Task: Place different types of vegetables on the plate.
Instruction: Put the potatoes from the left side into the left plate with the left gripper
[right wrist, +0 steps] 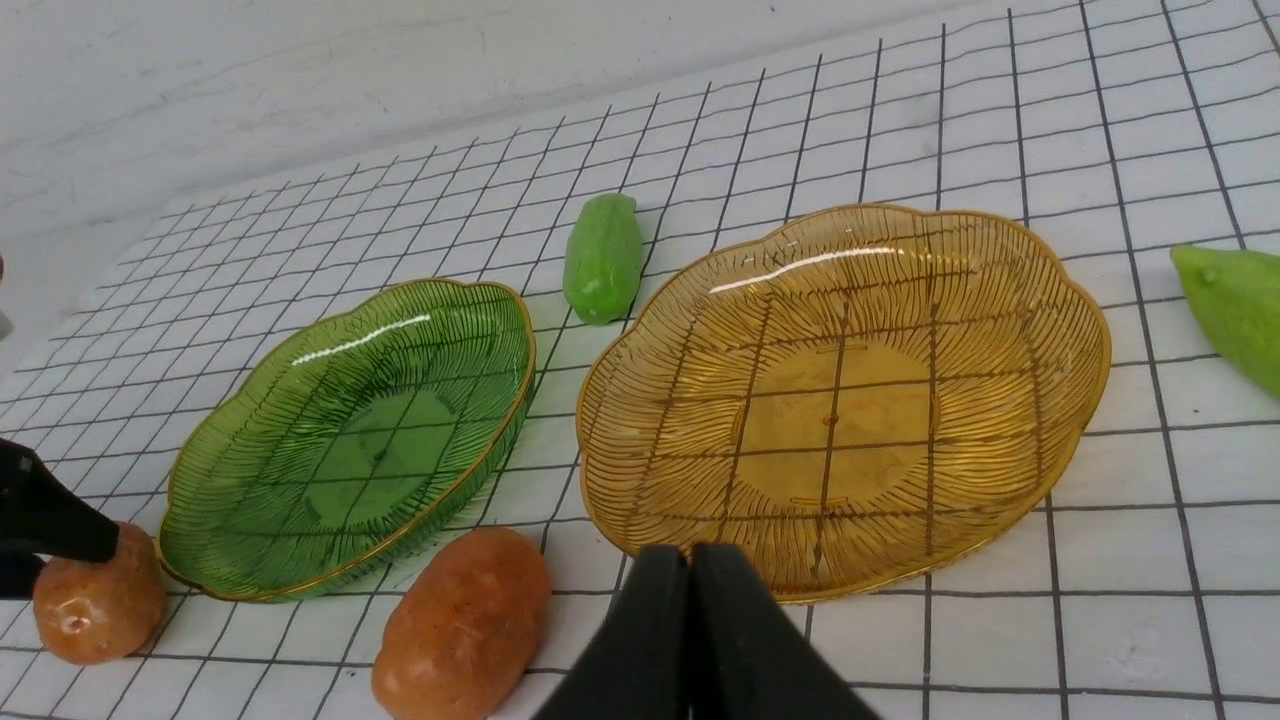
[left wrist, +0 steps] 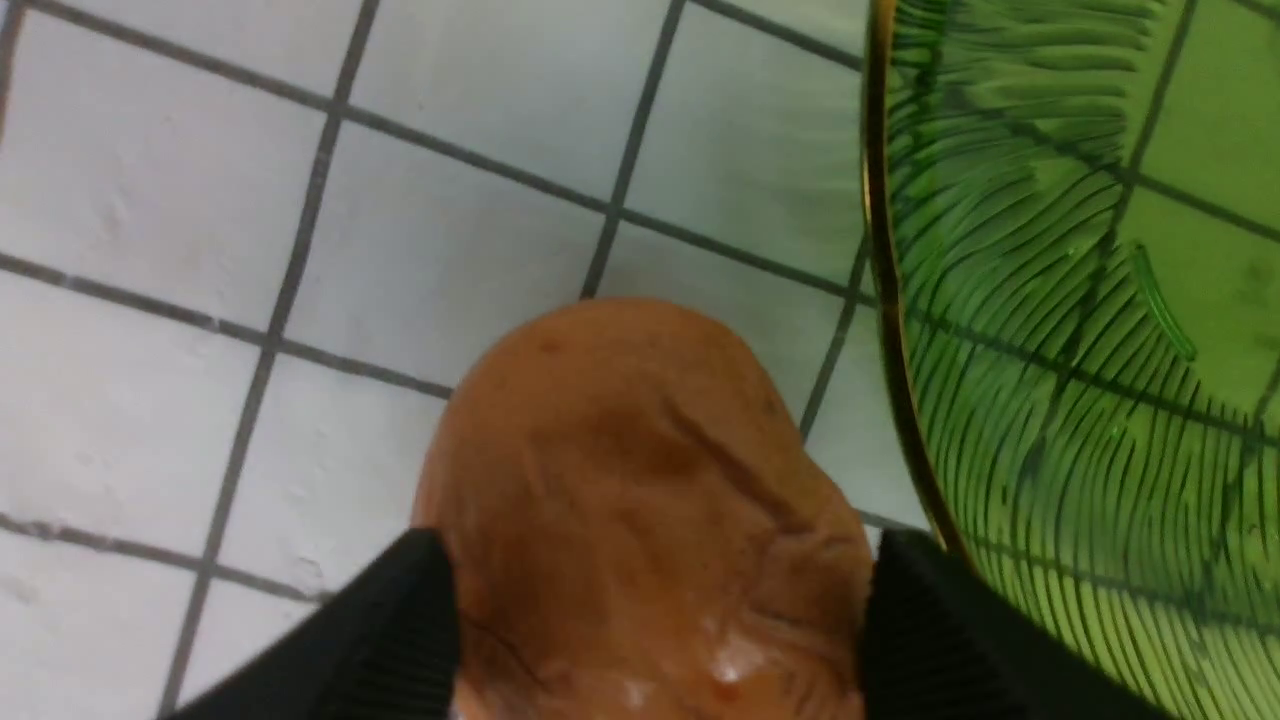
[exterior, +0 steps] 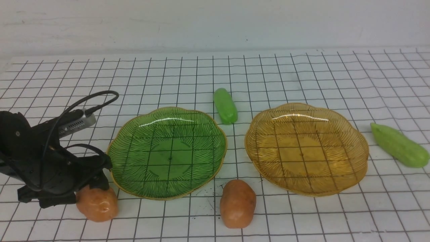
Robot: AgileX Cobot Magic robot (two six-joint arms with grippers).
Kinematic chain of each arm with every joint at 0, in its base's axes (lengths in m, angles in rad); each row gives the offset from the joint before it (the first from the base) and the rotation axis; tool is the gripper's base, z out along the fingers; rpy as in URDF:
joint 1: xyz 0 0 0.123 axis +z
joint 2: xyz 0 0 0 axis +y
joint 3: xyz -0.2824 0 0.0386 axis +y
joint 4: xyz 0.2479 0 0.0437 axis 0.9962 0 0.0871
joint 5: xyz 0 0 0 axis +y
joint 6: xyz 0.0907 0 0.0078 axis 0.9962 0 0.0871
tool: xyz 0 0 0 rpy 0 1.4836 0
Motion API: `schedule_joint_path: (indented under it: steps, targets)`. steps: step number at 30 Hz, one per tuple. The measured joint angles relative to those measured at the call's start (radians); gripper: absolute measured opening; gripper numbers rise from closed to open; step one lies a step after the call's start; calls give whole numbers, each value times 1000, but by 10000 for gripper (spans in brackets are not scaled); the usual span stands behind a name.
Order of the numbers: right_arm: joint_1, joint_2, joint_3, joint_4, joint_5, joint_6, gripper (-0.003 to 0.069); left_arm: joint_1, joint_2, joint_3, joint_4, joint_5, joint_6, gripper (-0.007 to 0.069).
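My left gripper is low on the table at the near left, closing on an orange-brown potato that rests on the grid mat. In the left wrist view its black fingers are on both sides of that potato, beside the green plate's rim. A second potato lies in front, between the green plate and the amber plate. One cucumber lies behind, between the plates; another cucumber lies right of the amber plate. My right gripper is shut and holds nothing. Both plates hold nothing.
A white grid mat covers the table up to a white back wall. The left arm's cable loops above its wrist.
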Motion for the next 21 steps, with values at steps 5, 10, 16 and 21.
schedule_joint_path:
  steps: [5,10,16,21]
  targets:
    - [0,1,0,27,-18,3,-14,0,6,-7,21,6,0,373]
    - [0,21,-24,87,-3,1,-14,0,-4,-9,72,45,0,373]
    - [0,78,-53,101,14,-3,-14,-13,-167,-4,95,106,47,373]
    - [0,101,-53,103,28,-6,-14,-77,-242,-43,-17,92,213,373]
